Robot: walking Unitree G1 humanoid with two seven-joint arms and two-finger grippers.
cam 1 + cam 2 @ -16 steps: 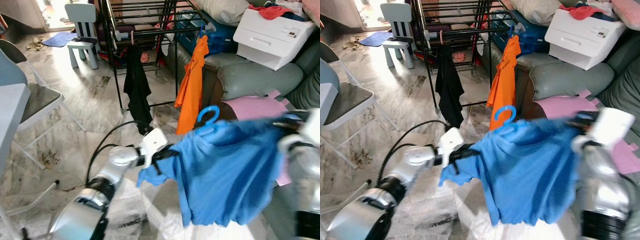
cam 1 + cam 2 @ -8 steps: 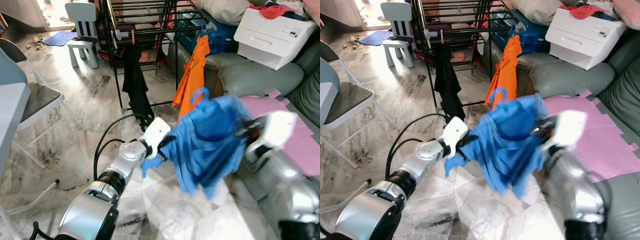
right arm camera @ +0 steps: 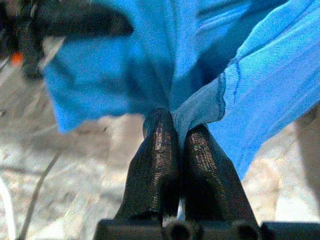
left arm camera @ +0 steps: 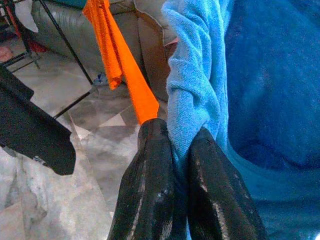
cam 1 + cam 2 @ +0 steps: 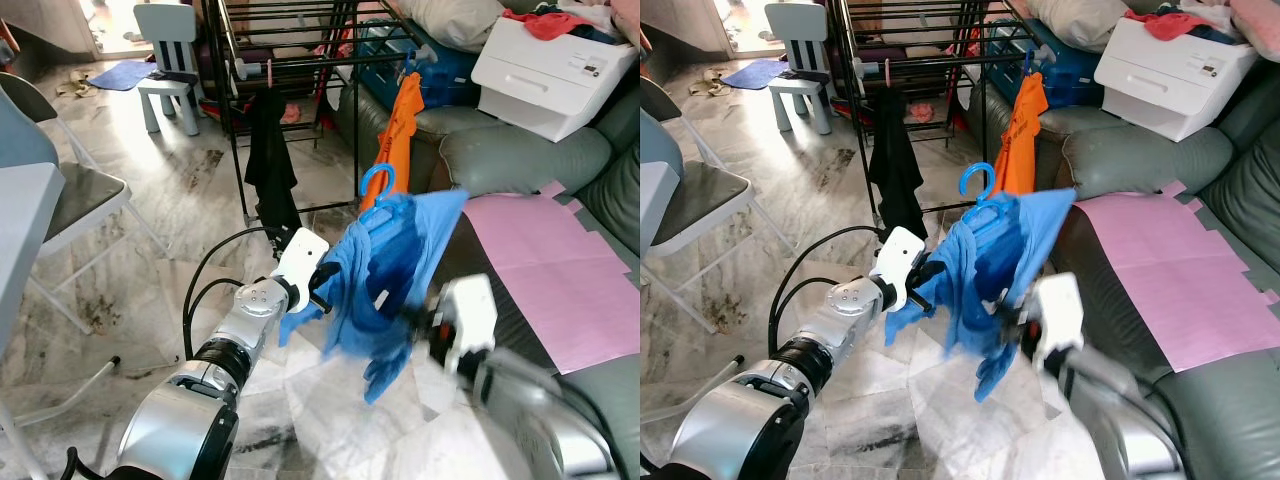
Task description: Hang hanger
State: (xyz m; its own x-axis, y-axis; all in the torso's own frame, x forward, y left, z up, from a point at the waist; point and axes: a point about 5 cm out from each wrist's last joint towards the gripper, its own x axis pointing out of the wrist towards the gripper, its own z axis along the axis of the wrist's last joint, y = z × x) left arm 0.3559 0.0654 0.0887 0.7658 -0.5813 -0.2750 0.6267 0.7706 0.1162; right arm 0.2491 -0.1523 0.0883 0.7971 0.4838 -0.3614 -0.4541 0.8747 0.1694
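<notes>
I take the black drying rack (image 5: pixel 300 40) as my reference. The blue shirt (image 5: pixel 395 270) hangs on a blue hanger whose hook (image 5: pixel 377 180) stands up at the top of the garment. Shirt and hanger are held in the air in front of the rack, nearer to me than its lower bar, and are not on any rail.

Left gripper (image 4: pixel 175 145): the wrist view shows both black fingers (image 4: pixel 150 165) pressed together on a rolled edge of the blue shirt, with cloth pinched between them. From the head camera this gripper (image 5: pixel 322 280) sits at the shirt's near side, below the rack's front corner.

Right gripper (image 3: pixel 179 135): its fingers (image 3: pixel 160 150) are likewise closed tight on a fold of the same shirt. The right arm (image 5: pixel 1080 350) is blurred in the head views.

An orange garment (image 5: pixel 398 130) hangs at the rack's sofa-side end, just behind the blue hook. A black garment (image 5: pixel 272 160) hangs from the rack's front rail. A grey sofa (image 5: pixel 520 160) stands beside the rack, with a pink mat (image 5: pixel 545 260) on its seat and a white printer (image 5: pixel 555 60) on its arm. A small pale chair (image 5: pixel 165 60) stands on the rack's far side from the sofa.
</notes>
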